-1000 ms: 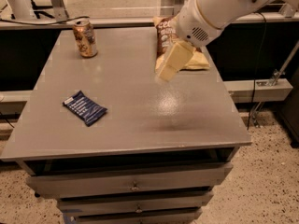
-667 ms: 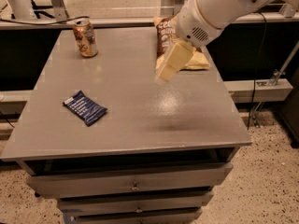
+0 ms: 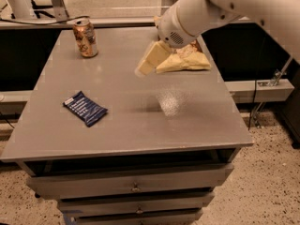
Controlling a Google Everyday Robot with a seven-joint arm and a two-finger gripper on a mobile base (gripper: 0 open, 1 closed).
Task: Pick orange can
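The orange can (image 3: pixel 86 38) stands upright near the far left corner of the grey table (image 3: pixel 131 121); it is shiny orange-copper with pale markings. My gripper (image 3: pixel 149 61), with cream-coloured fingers, hangs above the middle back of the table, to the right of the can and well apart from it. It holds nothing that I can see. The white arm comes in from the upper right.
A yellow-and-brown chip bag (image 3: pixel 185 60) lies at the far right, partly behind my arm. A flat dark blue snack bar wrapper (image 3: pixel 85 108) lies at the left front. Drawers (image 3: pixel 133 184) sit under the tabletop. A rail runs behind the table.
My gripper has moved left and slightly towards the can. The can, chip bag and wrapper have not moved.
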